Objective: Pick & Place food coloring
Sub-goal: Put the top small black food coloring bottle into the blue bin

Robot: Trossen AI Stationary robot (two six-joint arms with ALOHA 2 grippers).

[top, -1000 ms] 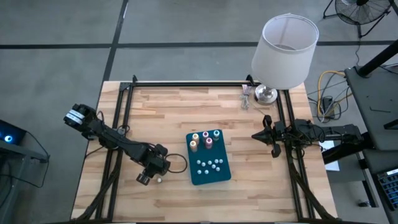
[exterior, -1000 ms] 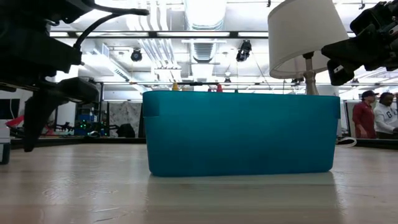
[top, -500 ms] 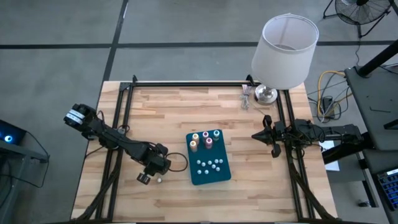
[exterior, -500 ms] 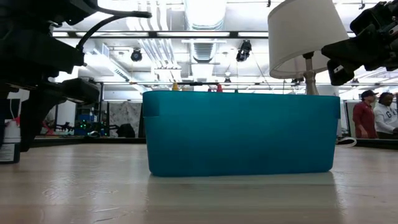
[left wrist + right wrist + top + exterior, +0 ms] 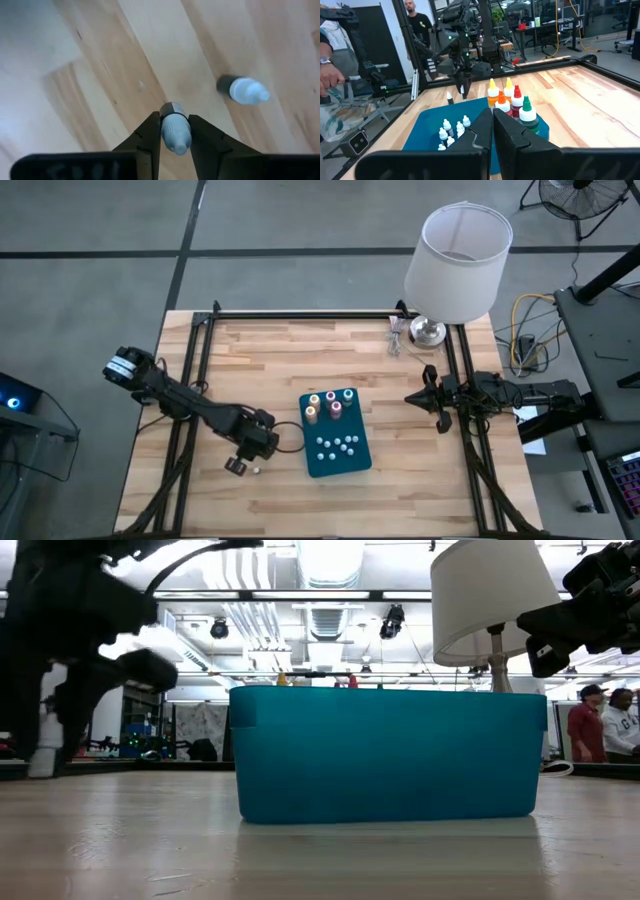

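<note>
The left wrist view shows the left gripper [image 5: 174, 131] clenched on a small food coloring bottle [image 5: 175, 131], a second bottle [image 5: 243, 90] standing nearby. It has shifted toward the teal tray [image 5: 357, 460], at its 8 o'clock. The right gripper [image 5: 410, 397] waits at 3 o'clock, pinched closed, holding nothing.

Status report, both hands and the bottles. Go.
Left hand shut on a small bottle, lifted off the table. Second small bottle stands nearby. Right hand shut, empty, waiting beside the tray. Nothing in the way.
</note>
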